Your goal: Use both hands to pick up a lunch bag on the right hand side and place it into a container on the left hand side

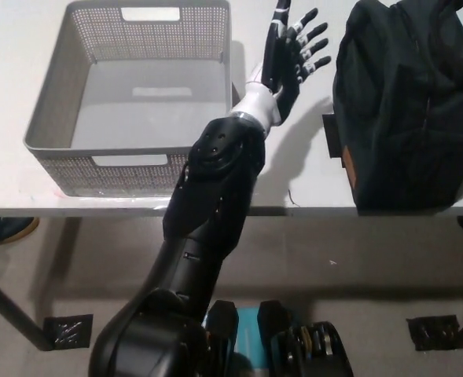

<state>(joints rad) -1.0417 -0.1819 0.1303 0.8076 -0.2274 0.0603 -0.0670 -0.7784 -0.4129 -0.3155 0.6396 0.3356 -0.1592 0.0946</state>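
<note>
Our black robot hand [292, 49] hovers open, fingers spread, over the table [302, 169] between the gray container [50, 118] near the left edge and the black lunch bag [408, 102] at the right front edge. We should press its palm flat against the bag's left side. The other hand is apparently out of view.
</note>
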